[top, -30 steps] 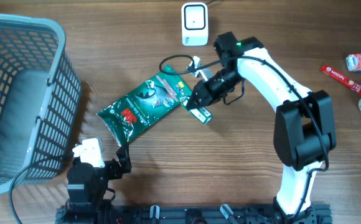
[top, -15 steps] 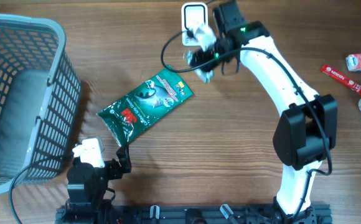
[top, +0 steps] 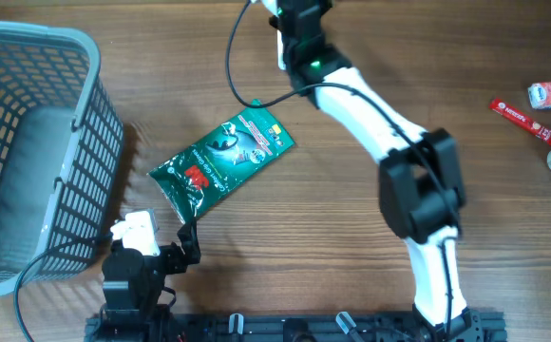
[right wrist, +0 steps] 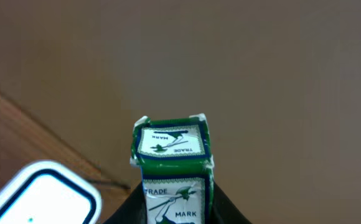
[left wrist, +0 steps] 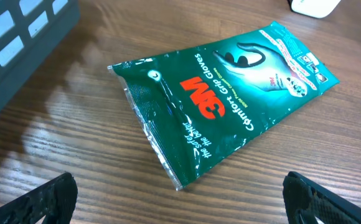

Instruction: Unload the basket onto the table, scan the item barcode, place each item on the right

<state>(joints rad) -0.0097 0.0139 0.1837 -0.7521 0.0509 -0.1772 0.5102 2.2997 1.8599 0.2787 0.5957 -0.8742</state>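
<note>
The grey basket stands ahead and left of the left gripper, whose fingers gape wide, holding nothing. The green glove pouch lies flat just ahead of them. The white scanner sits low beside the right gripper, its fingers clamped on the small green-and-white box

left: basket blocks my way
middle: glove packet flat, open desk around it
far right: small packs crowd the desk edge
</note>
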